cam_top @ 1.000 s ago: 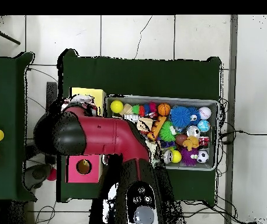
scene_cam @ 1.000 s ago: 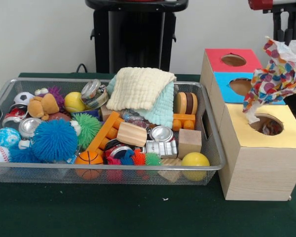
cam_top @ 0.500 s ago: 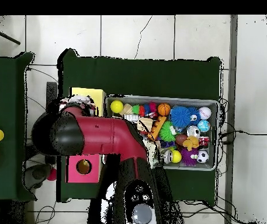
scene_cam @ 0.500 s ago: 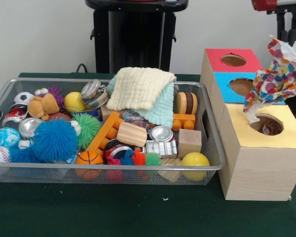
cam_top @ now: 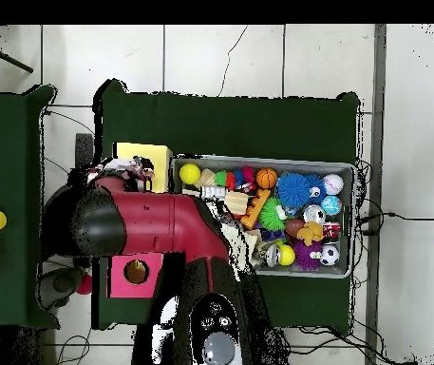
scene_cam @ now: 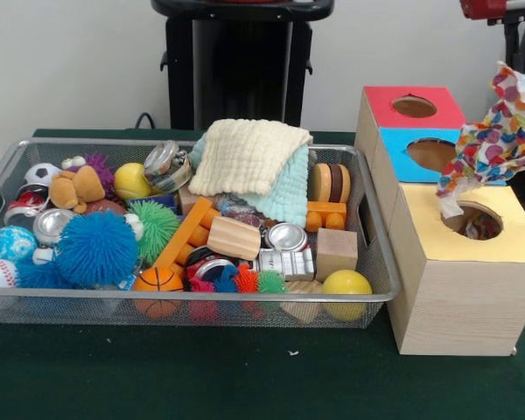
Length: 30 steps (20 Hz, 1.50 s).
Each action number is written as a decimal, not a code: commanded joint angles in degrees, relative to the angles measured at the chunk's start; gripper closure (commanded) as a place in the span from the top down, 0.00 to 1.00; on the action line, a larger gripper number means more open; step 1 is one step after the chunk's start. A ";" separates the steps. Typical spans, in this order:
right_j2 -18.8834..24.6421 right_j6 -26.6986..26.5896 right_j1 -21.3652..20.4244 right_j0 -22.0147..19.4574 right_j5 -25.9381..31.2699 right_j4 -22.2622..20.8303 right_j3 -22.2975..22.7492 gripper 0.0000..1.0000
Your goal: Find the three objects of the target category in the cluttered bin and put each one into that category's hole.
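Observation:
My gripper (scene_cam: 523,68) shows only as black parts at the top right edge of the front view. It is shut on the multicoloured patterned fabric (scene_cam: 494,136), which hangs in the air with its tail just over the hole (scene_cam: 472,219) in the yellow-topped wooden box (scene_cam: 459,297). More patterned fabric shows inside that hole. The wire-mesh bin (scene_cam: 192,297) stands left of the boxes, full of toys. In the overhead view the red arm (cam_top: 163,223) reaches over the boxes, with the fabric (cam_top: 123,168) by the yellow box (cam_top: 144,152).
In the bin a cream cloth (scene_cam: 249,153) lies on a mint cloth (scene_cam: 289,197), among balls, cans, wooden blocks and a green spiky ball (scene_cam: 153,227). A blue-topped box (scene_cam: 411,157) and a red-topped box (scene_cam: 411,105) stand behind the yellow one.
The patterned fabric has shifted a little to the right in the front view. In the overhead view the arm has swung further left.

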 commanded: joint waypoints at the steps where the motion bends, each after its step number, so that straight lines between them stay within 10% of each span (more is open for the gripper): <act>1: 3.43 6.08 2.10 -0.03 2.59 0.39 0.16 0.00; 30: 7.60 3.30 4.24 -3.80 -5.67 -2.20 -0.85 0.00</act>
